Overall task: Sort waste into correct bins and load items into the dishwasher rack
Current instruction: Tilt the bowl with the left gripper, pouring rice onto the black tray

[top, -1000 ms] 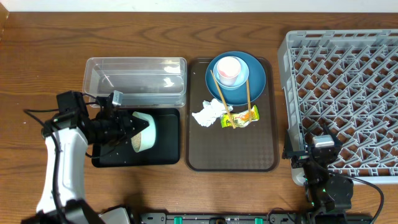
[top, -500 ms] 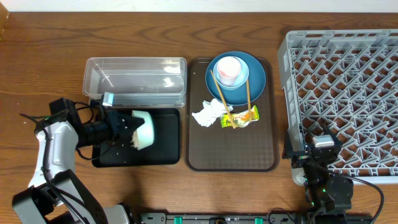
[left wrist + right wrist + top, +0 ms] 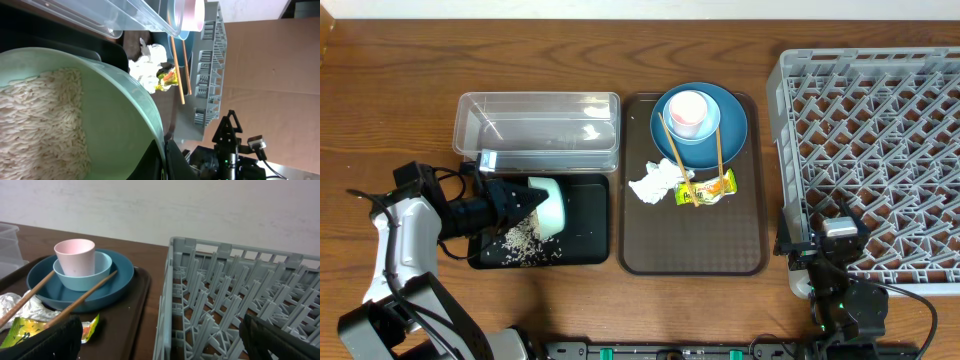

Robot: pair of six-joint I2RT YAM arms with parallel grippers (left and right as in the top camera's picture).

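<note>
My left gripper (image 3: pixel 527 201) is shut on the rim of the mint-green bowl (image 3: pixel 552 205), tipped on its side over the black tray (image 3: pixel 588 243). Loose rice (image 3: pixel 524 241) lies on that tray, and more rice (image 3: pixel 35 120) clings inside the bowl (image 3: pixel 110 110). On the brown serving tray the pink cup (image 3: pixel 688 112) stands in the light-blue saucer (image 3: pixel 95 272) on the dark-blue plate (image 3: pixel 732 125). The chopsticks (image 3: pixel 718 160) lean across the plate, beside the napkin (image 3: pixel 655 182) and the wrapper (image 3: pixel 708 187). My right gripper (image 3: pixel 825 252) stands open at the grey rack's (image 3: pixel 880 150) front-left corner.
The clear tub (image 3: pixel 538 130) sits just behind the black tray. The brown serving tray (image 3: pixel 695 250) lies between the bins and the rack. The rack's near wall (image 3: pixel 167 305) rises between my right fingertips (image 3: pixel 45 340).
The bowl has tipped further in my left gripper, and rice has spilled out of it onto the black tray. The right arm has stayed still.
</note>
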